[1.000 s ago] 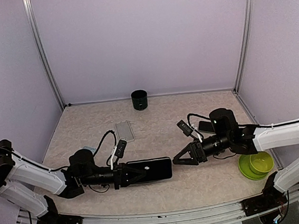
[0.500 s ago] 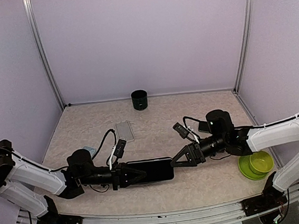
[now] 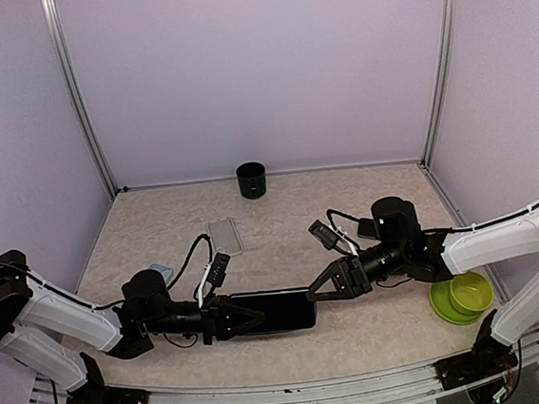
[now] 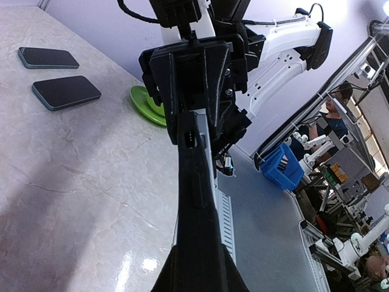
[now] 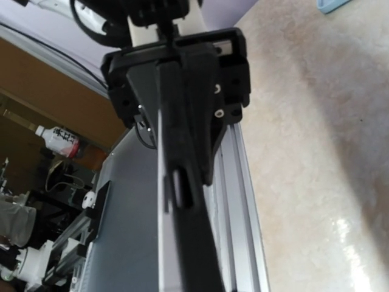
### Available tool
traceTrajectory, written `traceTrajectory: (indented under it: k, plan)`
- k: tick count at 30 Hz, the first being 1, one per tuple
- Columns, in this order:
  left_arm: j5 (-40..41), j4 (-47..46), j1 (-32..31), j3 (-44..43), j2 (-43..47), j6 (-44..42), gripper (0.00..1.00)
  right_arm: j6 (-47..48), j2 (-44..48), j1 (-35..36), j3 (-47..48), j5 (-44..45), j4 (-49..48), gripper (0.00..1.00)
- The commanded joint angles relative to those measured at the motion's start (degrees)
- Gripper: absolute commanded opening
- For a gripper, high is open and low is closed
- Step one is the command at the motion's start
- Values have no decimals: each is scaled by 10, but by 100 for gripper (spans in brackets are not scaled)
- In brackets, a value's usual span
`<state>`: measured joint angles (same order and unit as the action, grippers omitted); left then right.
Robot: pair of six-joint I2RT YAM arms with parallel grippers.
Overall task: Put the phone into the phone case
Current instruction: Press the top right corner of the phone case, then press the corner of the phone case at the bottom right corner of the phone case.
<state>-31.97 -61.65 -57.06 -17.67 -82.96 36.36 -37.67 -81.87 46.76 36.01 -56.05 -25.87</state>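
Top external view: phone (image 3: pixel 285 310) long-ways between the two arms, close to the front edge of the table (image 3: pixel 290 214). Left end clamped in the left hand (image 3: pixel 247 317), jaws almost fully closed on it. Right hand (image 3: pixel 314 295) stretched in from the right, fingertips at the phone's right end, jaws a small way apart on either side of that end. Cannot tell whether pressing on the phone or just short of it. The phone sits clear of the table.

Phone case (image 3: pixel 225 235) flat on the table, behind and to the left of the phone, well apart from it and from both hands, untouched. Black cup (image 3: pixel 251 180) upright by the back wall. Green bowl (image 3: pixel 440 308) on the right, near the right forearm. Small pale blue thing (image 3: pixel 159 269) on the table just behind the left arm.

Left wrist view: phone seen edge-on, pointing straight away from the camera to the right hand at its far end. On the table to the left, a dark phone (image 4: pixel 65 92) and a second dark phone (image 4: pixel 48 58), both flat, near each other but not touching, with the green bowl further along.

Right wrist view: same phone edge-on again, left hand facing the camera at the far end.
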Motion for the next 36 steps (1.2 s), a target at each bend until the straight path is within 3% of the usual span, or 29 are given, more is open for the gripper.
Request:
traceTrajectory:
  k: [1,7,9,11,15,18,26,36]
  plan:
    - [0,-50,-3,-9,1,2,0,-4,3,7,5,-22,-18,20]
    - [13,-27,-3,-15,5,0,2,6,6,9,14,-13,5,1]
    - [27,-8,-3,-19,8,-4,9,19,12,10,20,6,28,0]
    - [36,5,-3,-20,12,-8,10,30,21,10,25,22,51,0]
    - [49,16,-3,-18,16,-11,1,39,34,10,27,35,70,0]
    - [53,11,-3,-14,16,-10,0,40,38,10,24,39,75,0]
    - [71,-24,-3,5,24,-6,0,34,34,9,11,49,68,37]
    - [84,-50,-3,21,37,0,0,19,17,11,-3,51,40,57]
